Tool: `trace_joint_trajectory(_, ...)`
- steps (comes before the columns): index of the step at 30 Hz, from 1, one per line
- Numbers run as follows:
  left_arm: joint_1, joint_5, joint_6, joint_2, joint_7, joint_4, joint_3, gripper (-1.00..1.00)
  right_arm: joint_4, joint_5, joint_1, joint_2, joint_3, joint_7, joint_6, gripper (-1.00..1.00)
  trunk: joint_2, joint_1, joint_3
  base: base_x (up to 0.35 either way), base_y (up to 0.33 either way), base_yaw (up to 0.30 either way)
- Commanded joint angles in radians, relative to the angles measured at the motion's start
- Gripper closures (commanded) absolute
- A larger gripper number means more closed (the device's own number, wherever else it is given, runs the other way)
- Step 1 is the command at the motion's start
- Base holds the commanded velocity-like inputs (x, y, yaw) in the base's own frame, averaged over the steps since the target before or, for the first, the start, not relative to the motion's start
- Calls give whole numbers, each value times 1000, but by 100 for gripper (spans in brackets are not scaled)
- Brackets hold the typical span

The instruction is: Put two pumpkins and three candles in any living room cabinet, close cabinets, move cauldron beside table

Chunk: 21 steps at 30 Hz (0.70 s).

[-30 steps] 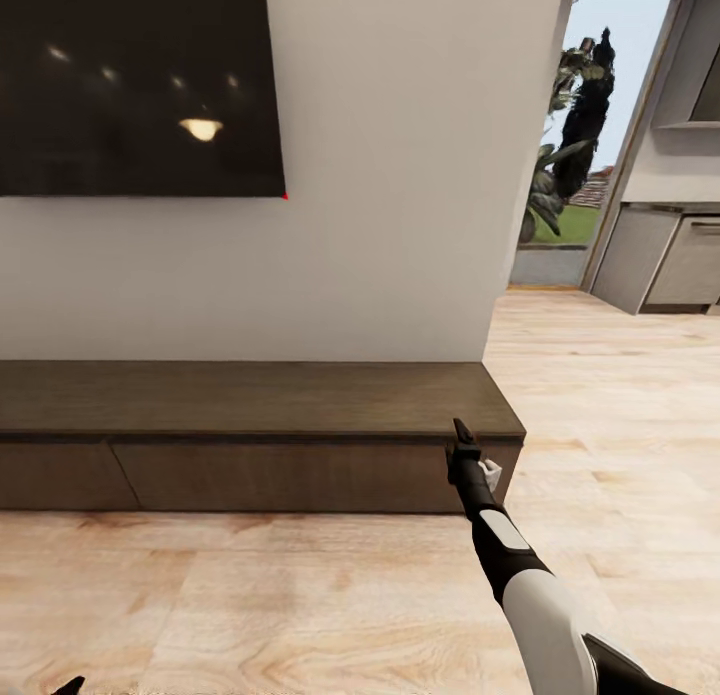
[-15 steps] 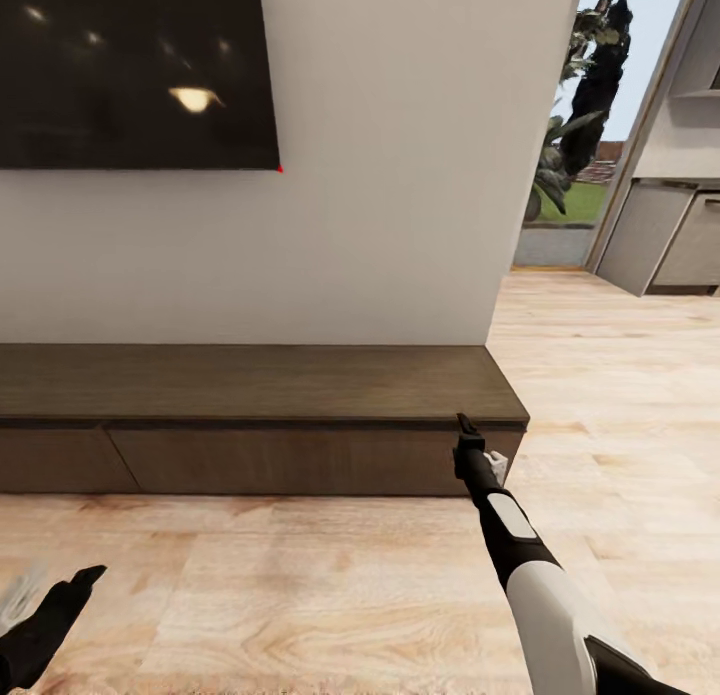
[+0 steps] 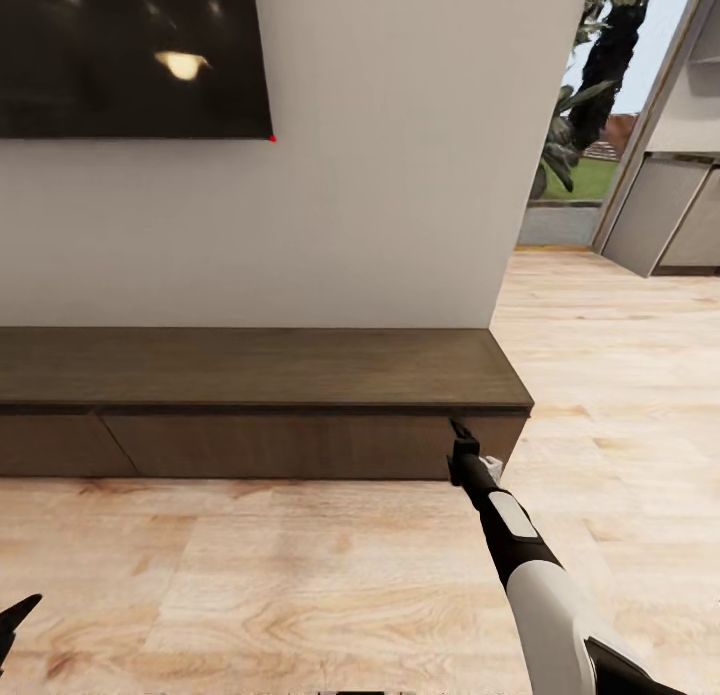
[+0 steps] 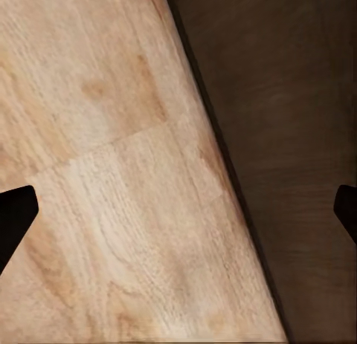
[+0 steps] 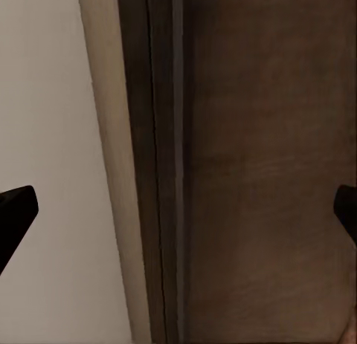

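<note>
The cabinet (image 3: 260, 367) is a long, low dark-brown unit against the white wall, with its flat drawer fronts (image 3: 270, 445) shut. My right gripper (image 3: 461, 438) is stretched out to the front of the cabinet's right end, just under the top's edge. In the right wrist view it (image 5: 178, 210) is open, fingertips wide apart, with the dark wood front (image 5: 260, 173) close ahead. My left gripper (image 4: 178, 210) is open over the floor beside the cabinet (image 4: 305, 136). Its tip (image 3: 15, 615) shows low at the left in the head view. The pumpkins, candles and cauldron are out of view.
A large black TV screen (image 3: 120, 55) hangs on the wall above the cabinet. Light wooden floor (image 3: 300, 575) lies in front. To the right the wall ends at an opening with grey kitchen units (image 3: 680, 215) and a glass door onto plants (image 3: 590, 95).
The head view has shifted, with the TV higher in the picture. My right gripper now sits below the cabinet's top edge. The left gripper rose into view, then dropped back to the corner.
</note>
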Motion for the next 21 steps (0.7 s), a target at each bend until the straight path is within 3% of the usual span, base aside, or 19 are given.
trace_joint_trajectory(1, 1, 4, 8, -1, -8, -1, 5, -100, -1, -7, -1, 1, -8, -12, 9, -100, -1, 0, -4, 0, 0, -58)
trace_joint_trajectory(3, 19, 2, 7, 0, -42, 0, 22, -100, -2, -10, -1, 1, -9, -57, 13, -100, -1, 1, -12, 0, 0, -36)
trace_joint_trajectory(8, 27, 1, 6, 1, -45, 1, 31, -100, -3, -11, -1, 1, -7, -56, 15, -100, -2, 3, -31, 0, 0, -6)
trace_joint_trajectory(14, 32, 0, 6, 0, -44, 3, 33, -100, 5, -10, 2, 0, -9, 151, 12, -100, -4, 6, -54, 0, 0, -1)
trace_joint_trajectory(21, 32, 0, 6, 0, -44, 6, 33, -100, 8, -4, 6, -1, -11, 226, 11, -100, -5, 9, -81, 0, 0, 0)
